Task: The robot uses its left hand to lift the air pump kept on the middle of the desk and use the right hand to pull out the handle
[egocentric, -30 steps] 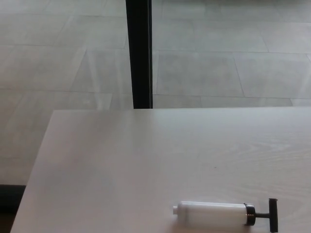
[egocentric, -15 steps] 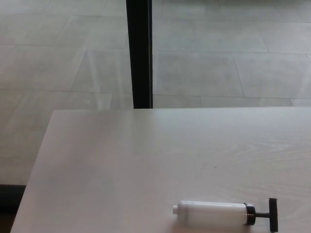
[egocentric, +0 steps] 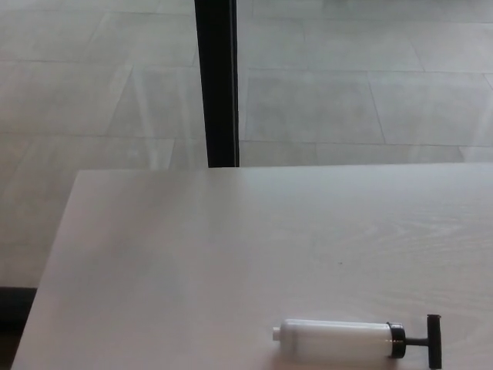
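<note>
A small air pump with a white, half-transparent cylinder body point(egocentric: 337, 341) lies on its side on the pale wooden desk point(egocentric: 192, 262), close to the near edge and to the right of the middle of the picture. The body is along the near edge. At its left end there is a short white nozzle. At its right end there is a black collar, and from it a thin black rod goes out to the black T-shaped handle point(egocentric: 434, 340), which stands across the rod. The rod shows only a short part between the collar and the handle.

Neither the left hand nor the right hand of the robot is in the view, so I cannot tell how their fingers are. Nothing touches the pump.

Behind the desk a black vertical post point(egocentric: 216, 81) rises in front of a floor of large grey tiles point(egocentric: 347, 100).
</note>
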### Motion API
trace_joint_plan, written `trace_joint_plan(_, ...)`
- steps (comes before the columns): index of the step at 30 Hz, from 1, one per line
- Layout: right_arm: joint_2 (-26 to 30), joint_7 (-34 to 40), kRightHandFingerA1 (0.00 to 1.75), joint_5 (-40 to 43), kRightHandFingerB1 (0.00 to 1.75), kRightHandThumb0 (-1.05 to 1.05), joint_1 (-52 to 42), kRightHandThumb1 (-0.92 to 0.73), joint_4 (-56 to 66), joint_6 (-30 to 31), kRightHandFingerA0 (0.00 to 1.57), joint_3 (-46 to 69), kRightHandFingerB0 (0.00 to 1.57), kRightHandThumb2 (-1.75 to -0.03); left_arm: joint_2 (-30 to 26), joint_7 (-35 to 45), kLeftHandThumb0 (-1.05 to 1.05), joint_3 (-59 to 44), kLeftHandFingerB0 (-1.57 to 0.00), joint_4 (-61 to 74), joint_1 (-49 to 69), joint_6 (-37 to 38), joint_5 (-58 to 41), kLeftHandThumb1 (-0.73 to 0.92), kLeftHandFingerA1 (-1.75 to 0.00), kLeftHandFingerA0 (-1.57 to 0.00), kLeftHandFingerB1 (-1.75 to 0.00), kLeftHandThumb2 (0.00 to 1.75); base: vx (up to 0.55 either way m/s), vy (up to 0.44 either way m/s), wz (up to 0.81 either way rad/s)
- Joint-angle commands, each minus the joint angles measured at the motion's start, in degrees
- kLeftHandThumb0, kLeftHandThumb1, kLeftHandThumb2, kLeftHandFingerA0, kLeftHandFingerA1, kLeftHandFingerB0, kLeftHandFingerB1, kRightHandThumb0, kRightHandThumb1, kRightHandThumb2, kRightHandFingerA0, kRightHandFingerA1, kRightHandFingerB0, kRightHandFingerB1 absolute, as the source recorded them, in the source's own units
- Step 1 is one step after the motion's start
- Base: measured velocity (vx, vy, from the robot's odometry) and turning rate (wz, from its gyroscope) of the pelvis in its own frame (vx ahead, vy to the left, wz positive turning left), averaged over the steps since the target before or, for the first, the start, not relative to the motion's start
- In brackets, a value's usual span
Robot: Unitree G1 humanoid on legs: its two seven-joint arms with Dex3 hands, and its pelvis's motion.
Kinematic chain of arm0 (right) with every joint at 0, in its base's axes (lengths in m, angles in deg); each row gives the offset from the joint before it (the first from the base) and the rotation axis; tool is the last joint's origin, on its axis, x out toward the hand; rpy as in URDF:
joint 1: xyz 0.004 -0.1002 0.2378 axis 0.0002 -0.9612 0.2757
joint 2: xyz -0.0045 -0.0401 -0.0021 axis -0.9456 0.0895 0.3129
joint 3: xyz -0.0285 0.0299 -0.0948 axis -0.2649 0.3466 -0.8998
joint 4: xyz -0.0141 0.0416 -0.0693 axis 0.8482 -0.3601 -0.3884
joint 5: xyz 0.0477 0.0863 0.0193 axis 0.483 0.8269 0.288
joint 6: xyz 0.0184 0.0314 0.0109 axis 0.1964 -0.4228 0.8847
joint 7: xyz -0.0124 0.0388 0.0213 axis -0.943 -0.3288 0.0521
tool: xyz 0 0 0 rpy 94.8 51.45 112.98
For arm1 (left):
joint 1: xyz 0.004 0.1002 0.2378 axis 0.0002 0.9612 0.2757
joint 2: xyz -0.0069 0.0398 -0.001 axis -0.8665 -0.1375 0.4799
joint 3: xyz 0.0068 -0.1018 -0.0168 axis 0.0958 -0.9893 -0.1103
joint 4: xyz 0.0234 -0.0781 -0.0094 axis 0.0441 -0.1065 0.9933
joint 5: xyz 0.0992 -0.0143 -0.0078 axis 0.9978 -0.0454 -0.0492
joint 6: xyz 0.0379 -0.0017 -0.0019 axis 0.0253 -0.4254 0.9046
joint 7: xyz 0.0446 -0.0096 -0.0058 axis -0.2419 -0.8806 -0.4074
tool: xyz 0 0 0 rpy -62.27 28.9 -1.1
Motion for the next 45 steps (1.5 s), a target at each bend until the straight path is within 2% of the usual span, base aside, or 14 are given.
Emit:
trace_joint_plan(1,-10.2,-3.3,0.67,0.0,0.37,-0.64,-1.2,-0.68,32.8,5.7,0.64,-17.3,0.37,-0.60,11.7,-1.5,-0.44,26.4,-0.43,40.2,-3.5,-13.9,6.7,0.81,-0.58,-0.48,-0.48,0.64,0.00,0.000,0.00)
trace_joint_plan(7,-16.1,1.5,0.68,-3.5,0.39,-0.50,-1.3,-0.72,40.0,6.5,0.64,-23.7,0.37,-0.61,18.5,0.1,-0.55,40.5,-0.53,41.5,-6.4,-12.9,14.4,0.75,-0.82,-0.54,-0.56,0.62,0.00,0.000,0.00)
trace_joint_plan(8,-16.9,2.0,0.75,-3.4,0.53,-0.54,-1.2,-0.57,40.2,6.9,0.64,-24.0,0.34,-0.90,18.8,0.5,-0.54,43.3,-0.55,41.6,-6.5,-13.1,16.8,0.73,-0.77,-0.54,-0.56,0.62,0.00,0.000,0.00)
trace_joint_plan(9,-17.5,2.2,0.72,-3.1,0.40,-0.51,-1.5,-0.72,41.0,7.9,0.63,-24.5,0.39,-0.61,19.4,0.9,-0.50,46.3,-0.56,41.6,-6.7,-13.7,18.6,0.70,-0.81,-0.54,-0.57,0.61,0.00,0.000,0.00)
trace_joint_plan(24,-15.2,-3.7,0.78,-6.4,0.44,-0.47,-6.4,-0.69,41.8,11.0,0.73,-32.9,0.49,-0.61,24.2,2.9,-0.50,74.1,-0.48,35.2,-3.2,-13.3,33.2,0.64,-0.70,-0.52,-0.54,0.58,0.00,0.000,0.00)
trace_joint_plan(25,-15.2,-3.9,0.79,-6.2,0.45,-0.46,-5.9,-0.70,41.0,10.6,0.72,-33.0,0.49,-0.61,24.4,2.6,-0.49,75.1,-0.36,35.2,-3.4,-13.9,33.8,0.48,-0.73,-0.51,-0.60,0.94,0.00,0.000,0.00)
trace_joint_plan(28,-14.8,-3.8,0.79,-5.5,0.45,-0.45,-5.6,-0.71,41.7,11.4,0.72,-32.9,0.52,-0.61,23.9,3.4,-0.70,80.4,-0.27,36.2,-5.3,-18.0,37.8,0.57,-0.65,-0.28,-0.56,0.96,0.00,0.000,0.00)
trace_joint_plan(32,-14.2,-3.4,0.78,-5.1,0.46,-0.42,-5.5,-0.71,42.0,11.9,0.71,-32.8,0.51,-0.61,24.8,2.4,-0.69,85.2,-0.23,36.3,-7.1,-21.3,41.8,0.76,-0.65,-0.13,-0.52,0.62,0.00,0.000,0.00)
trace_joint_plan(34,-14.1,-3.2,0.81,-5.2,0.47,-0.42,-5.5,-0.71,41.9,11.8,0.72,-32.7,0.53,-0.61,27.4,0.4,-0.57,85.3,-0.39,36.6,-6.6,-22.0,40.0,0.46,-0.70,-0.24,-0.70,1.01,0.00,0.000,0.00)
trace_joint_plan(36,-14.0,-2.9,0.81,-5.2,0.47,-0.42,-5.1,-0.71,41.9,12.2,0.73,-32.9,0.52,-0.61,28.3,-0.4,-0.58,86.0,-0.36,37.0,-6.7,-23.1,40.1,0.59,-0.86,-0.22,-0.69,0.72,0.00,0.000,0.00)
trace_joint_plan(39,-13.9,-2.7,0.81,-5.4,0.47,-0.42,-4.5,-0.71,41.7,12.3,0.72,-33.4,0.53,-0.61,28.4,-0.4,-0.60,86.8,-0.34,38.1,-6.9,-24.7,40.8,0.44,-0.70,-0.23,-0.67,0.98,0.00,0.000,0.00)
trace_joint_plan(40,-13.9,-2.7,0.80,-5.0,0.47,-0.41,-4.4,-0.70,41.7,12.6,0.72,-33.2,0.54,-0.61,28.1,0.5,-0.66,88.0,-0.22,38.8,-7.2,-25.0,41.5,0.61,-0.79,-0.16,-0.61,0.60,0.00,0.000,0.00)
trace_joint_plan(42,-13.8,-2.5,0.78,-5.1,0.46,-0.40,-4.0,-0.71,41.8,13.1,0.72,-33.4,0.53,-0.61,28.0,1.5,-0.70,89.0,-0.18,39.5,-7.9,-26.6,41.9,0.61,-0.74,-0.11,-0.55,0.58,0.00,0.000,0.00)
trace_joint_plan(45,-13.5,-2.6,0.79,-5.2,0.46,-0.42,-3.6,-0.71,41.6,12.9,0.72,-33.4,0.53,-0.61,25.6,9.0,-0.83,94.8,-0.04,40.9,-12.7,-32.2,45.1,0.48,-0.49,0.00,-0.42,0.93,0.00,0.000,0.00)
